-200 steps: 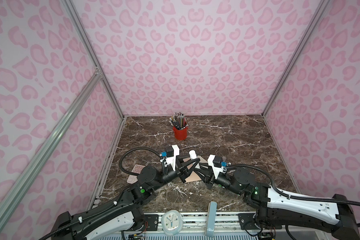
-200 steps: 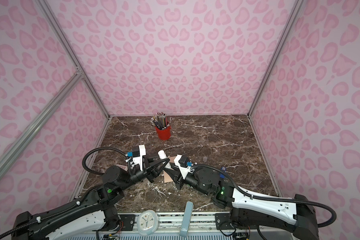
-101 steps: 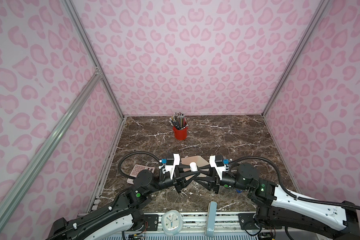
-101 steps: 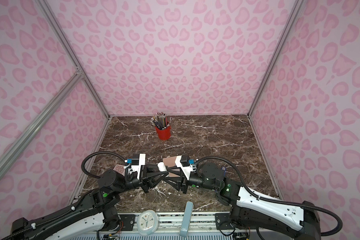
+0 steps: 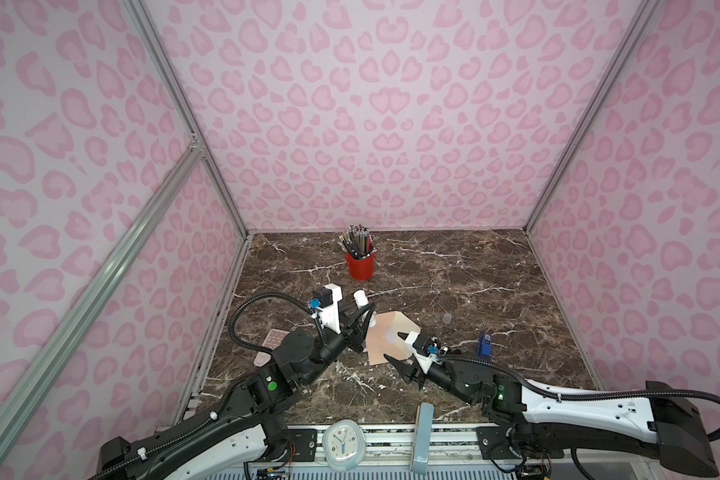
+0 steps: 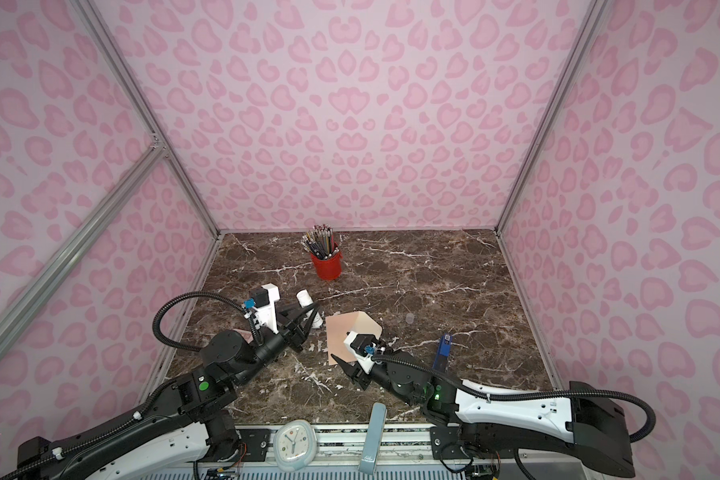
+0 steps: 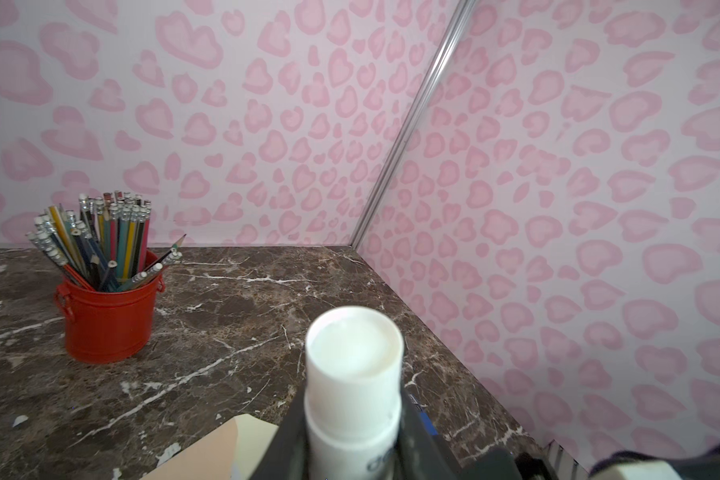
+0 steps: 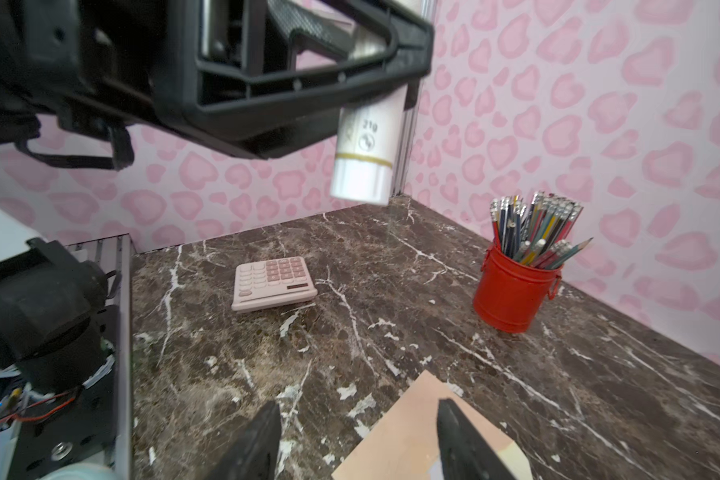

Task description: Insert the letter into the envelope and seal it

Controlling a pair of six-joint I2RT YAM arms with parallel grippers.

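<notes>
One envelope (image 5: 381,338) lies flat near the middle of the table (image 5: 495,291). Its long axis seems to run from 6 to 12 o'clock, and the paler flap points to about 2 o'clock. The right gripper (image 5: 395,346) is over its 6 o'clock part, released, jaws apart. The left gripper (image 5: 364,318), at its 10 o'clock, clamps one glue stick (image 5: 359,297). One calculator (image 8: 273,284) lies at 9 o'clock, one pencil cup (image 5: 360,266) at 12

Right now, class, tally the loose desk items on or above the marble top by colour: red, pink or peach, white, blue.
Red: 1, the pencil cup
Pink or peach: 2, the calculator and the envelope
White: 1, the glue stick
Blue: 1, the blue object
Total: 5
</notes>
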